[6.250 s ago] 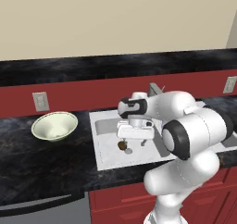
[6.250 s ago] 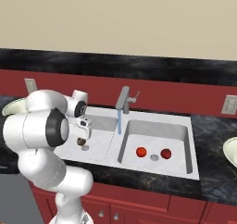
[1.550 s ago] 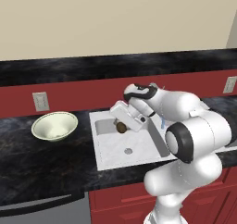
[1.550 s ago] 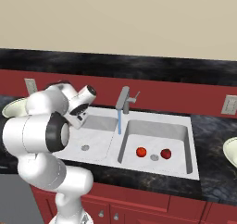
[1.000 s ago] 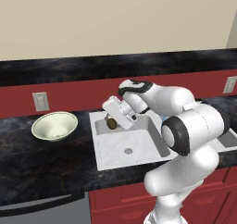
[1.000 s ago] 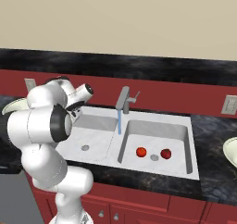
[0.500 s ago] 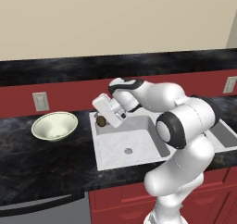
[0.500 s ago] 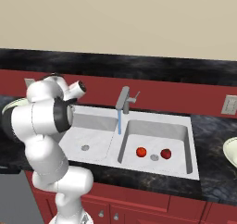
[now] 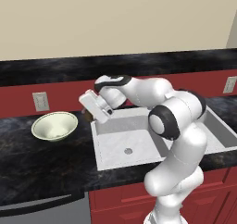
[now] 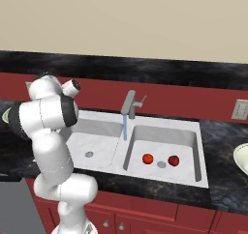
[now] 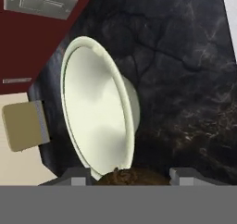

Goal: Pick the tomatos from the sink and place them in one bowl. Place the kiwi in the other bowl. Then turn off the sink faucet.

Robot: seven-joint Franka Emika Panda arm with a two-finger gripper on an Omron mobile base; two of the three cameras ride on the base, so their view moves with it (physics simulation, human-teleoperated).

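Moved left off sink (image 9: 139,140) toward bowl (image 9: 54,126); end effector (image 9: 89,112) clamped on kiwi (image 11: 131,177)

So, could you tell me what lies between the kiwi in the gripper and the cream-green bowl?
Bare black marbled counter only: in the left base view nothing sits between the kiwi and the bowl.

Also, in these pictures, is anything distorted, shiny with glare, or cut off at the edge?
Hand view: the cream-green bowl looks stretched into a tall oval by the rolled camera, and the kiwi is cropped at the bottom. Right base view: the two tomatoes show small bright highlights. Left base view: sharp, with the bowl's inside faintly glossy.
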